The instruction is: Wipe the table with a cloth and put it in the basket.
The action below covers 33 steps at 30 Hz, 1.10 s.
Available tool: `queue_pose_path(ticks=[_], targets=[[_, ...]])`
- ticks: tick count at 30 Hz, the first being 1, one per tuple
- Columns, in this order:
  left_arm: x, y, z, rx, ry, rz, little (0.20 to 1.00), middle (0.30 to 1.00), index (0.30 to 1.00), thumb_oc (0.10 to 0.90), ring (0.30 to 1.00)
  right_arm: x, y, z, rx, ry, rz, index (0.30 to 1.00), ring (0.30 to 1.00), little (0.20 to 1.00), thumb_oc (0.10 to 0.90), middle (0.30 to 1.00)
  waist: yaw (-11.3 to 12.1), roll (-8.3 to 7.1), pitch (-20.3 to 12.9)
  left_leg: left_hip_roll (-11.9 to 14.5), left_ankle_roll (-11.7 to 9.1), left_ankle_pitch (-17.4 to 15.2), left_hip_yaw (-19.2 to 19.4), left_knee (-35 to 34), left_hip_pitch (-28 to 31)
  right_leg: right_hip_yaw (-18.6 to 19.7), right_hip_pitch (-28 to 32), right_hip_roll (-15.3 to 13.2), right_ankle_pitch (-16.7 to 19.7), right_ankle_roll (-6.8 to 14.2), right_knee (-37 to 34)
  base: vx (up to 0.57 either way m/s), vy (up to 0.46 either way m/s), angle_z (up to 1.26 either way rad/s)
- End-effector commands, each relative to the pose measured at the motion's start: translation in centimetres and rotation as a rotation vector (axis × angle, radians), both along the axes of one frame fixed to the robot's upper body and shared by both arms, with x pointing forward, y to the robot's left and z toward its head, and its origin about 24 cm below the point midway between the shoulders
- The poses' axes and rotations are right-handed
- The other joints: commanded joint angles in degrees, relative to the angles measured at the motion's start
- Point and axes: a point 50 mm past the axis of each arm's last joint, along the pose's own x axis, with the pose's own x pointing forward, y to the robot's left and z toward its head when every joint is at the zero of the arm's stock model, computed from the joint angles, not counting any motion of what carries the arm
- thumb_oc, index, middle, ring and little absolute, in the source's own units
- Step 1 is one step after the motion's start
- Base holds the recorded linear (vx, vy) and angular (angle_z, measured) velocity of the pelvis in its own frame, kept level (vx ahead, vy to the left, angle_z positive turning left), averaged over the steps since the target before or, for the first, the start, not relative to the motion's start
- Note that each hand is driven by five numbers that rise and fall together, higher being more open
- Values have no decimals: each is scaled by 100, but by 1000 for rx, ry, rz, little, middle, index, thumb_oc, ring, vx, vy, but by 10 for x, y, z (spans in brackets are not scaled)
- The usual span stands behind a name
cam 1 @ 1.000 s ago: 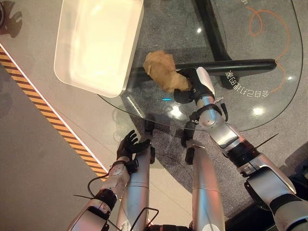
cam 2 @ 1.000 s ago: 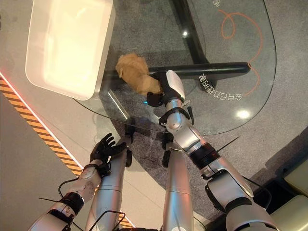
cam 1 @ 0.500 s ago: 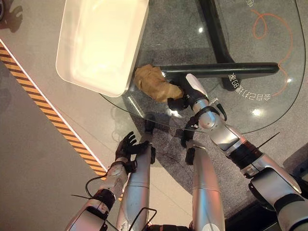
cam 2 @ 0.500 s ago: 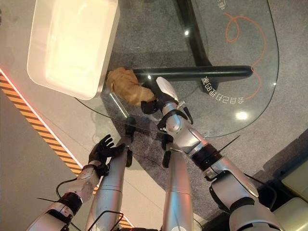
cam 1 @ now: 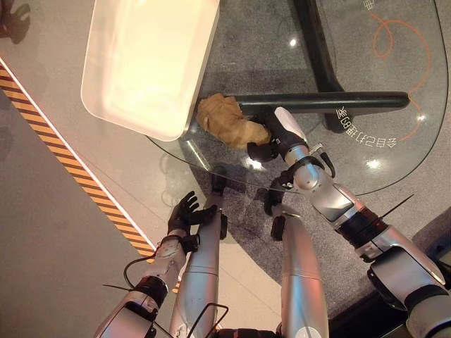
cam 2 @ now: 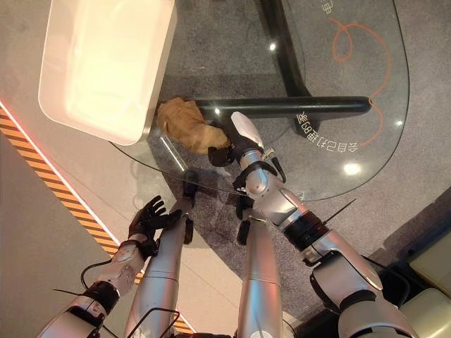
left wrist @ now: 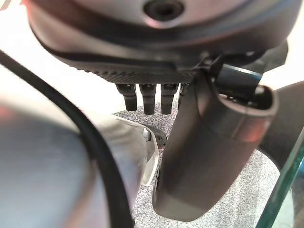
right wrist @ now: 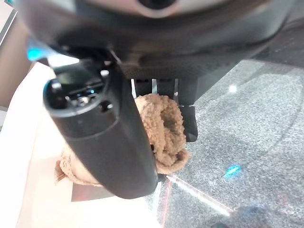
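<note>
Pinching cloth point(cam 1: 227, 122) in right hand point(cam 1: 276, 135), fingers point(right wrist: 189, 124) clamped on it, dragging over glass bench point(cam 1: 394, 162) beside basket point(cam 1: 144, 63). Left hand point(cam 1: 187, 211) low, fingers relaxed apart.

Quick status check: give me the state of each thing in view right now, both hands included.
Cloth: bunched, lying on the glass table beside the basket, not in it.
Basket: upright at the table's left end, nothing seen in it.
Glass table: bare apart from the basket and cloth.
Right robot hand: shut on the cloth.
Left robot hand: open, idle, low, off the table.
</note>
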Motion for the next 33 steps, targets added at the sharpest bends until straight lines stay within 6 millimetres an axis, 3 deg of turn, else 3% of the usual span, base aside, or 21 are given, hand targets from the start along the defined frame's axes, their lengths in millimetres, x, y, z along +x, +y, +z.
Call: queue_pose_path(ticks=[1, 8, 15, 26, 33], targets=[[-55, -4, -46, -8, 170, -10, 900, 900, 900, 800, 900, -8, -11, 31, 130, -186, -37, 300, 300, 200, 100, 300, 127, 175, -96, -90, 503, -885, 824, 623, 75, -237, -218, 209, 734, 10, -507, 0, 0, 0], [-62, 1, -51, -8, 186, 12, 900, 900, 900, 800, 900, 1, -74, 50, 273, -339, -371, 300, 300, 200, 100, 300, 80, 146, -96, -83, 519, -985, 802, 656, 126, -194, -165, 272, 712, 14, -503, 0, 0, 0], [-64, 2, -51, -16, 182, 18, 900, 900, 900, 800, 900, -5, -138, 59, 401, -454, -647, 300, 300, 200, 100, 300, 6, 125, -96, -78, 555, -1070, 805, 714, 126, -146, -162, 326, 719, 21, -500, 1, -2, -2], [-64, 3, -51, -40, 180, 36, 900, 900, 900, 800, 900, -20, -184, 55, 520, -561, -905, 300, 300, 200, 100, 300, -106, 226, -96, -93, 570, -1086, 886, 660, 125, -29, -207, 368, 703, 18, -551, -6, 21, -8], [-65, 5, -52, -50, 172, 40, 900, 900, 900, 800, 900, -35, -217, 34, 691, -596, -1087, 300, 300, 200, 100, 300, -171, 294, -96, -100, 563, -1067, 943, 572, 172, 23, -168, 399, 711, 7, -651, -4, 5, -3]])
